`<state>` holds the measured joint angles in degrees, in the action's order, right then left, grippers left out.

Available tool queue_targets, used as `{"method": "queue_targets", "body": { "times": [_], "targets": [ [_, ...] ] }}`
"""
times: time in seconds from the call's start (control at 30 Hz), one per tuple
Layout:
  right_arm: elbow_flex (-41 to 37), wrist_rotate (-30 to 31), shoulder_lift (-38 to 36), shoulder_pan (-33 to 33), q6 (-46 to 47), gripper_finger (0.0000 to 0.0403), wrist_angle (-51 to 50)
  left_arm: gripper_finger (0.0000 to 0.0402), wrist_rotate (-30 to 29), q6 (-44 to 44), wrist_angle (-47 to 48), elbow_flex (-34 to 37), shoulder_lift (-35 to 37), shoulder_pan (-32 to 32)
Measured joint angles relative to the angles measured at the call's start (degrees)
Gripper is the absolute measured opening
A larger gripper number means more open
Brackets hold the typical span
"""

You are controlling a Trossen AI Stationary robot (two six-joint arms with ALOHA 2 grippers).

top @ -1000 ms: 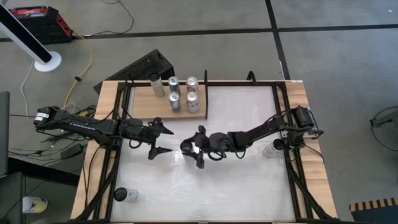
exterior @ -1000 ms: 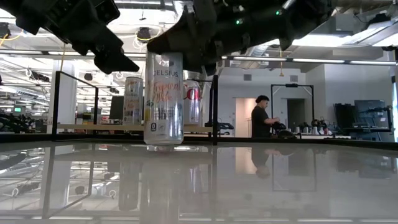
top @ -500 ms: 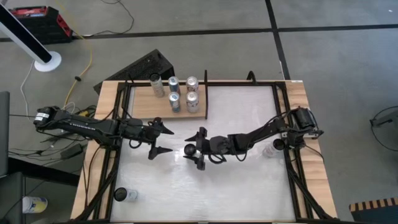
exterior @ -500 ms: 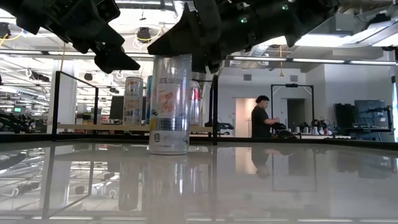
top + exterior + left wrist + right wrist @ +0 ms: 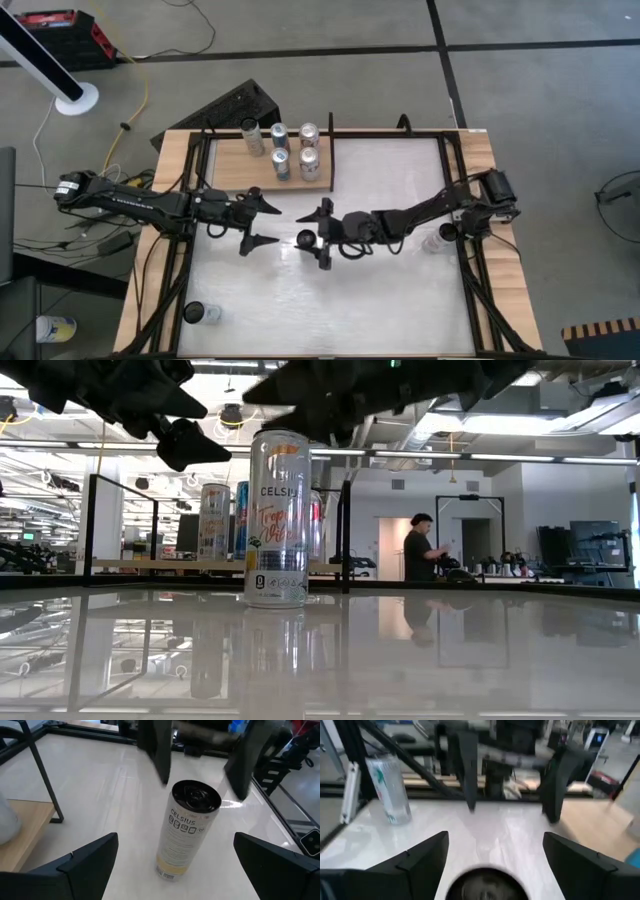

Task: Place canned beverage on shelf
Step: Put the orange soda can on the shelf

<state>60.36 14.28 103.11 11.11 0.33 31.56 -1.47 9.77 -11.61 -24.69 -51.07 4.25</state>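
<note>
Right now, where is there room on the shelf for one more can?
The shelf is bare on its left half, beside the five cans bunched at its right end. The table's middle is crowded: the Celsius can stands between the open left end effector and right end effector.

On the glossy white worktop, a slim silver can with a dark top stands between the spread fingers of the right tool. The left tool, fingers also spread, faces it just beside. Five cans stand on the light-brown wooden shelf beyond both tools.
</note>
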Motion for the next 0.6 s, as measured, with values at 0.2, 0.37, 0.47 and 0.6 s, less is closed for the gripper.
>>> {"method": "queue_targets", "body": {
  "times": [0.2, 0.37, 0.47, 0.6],
  "targets": [
    [-0.09, -1.07, -5.04, 0.39, -2.12, 0.0364, -3.98, 0.0381, -0.41, 0.18, -2.26, 0.04, -0.78, 0.00],
    [-0.07, -0.92, -13.51, 1.68, -3.34, 0.0363, -13.13, 0.0381, 1.22, -0.17, -8.48, -1.19, -6.76, 1.05],
    [-0.07, -0.39, -17.99, 2.62, -3.38, 0.0362, -18.94, 0.0381, 1.22, -3.12, -6.99, -5.39, -11.34, 2.44],
    [-0.07, 4.27, -21.36, 4.41, -3.38, 0.0361, -23.86, 0.0381, -0.02, -7.52, -3.90, -12.05, -15.83, 3.95]
  ]
}}
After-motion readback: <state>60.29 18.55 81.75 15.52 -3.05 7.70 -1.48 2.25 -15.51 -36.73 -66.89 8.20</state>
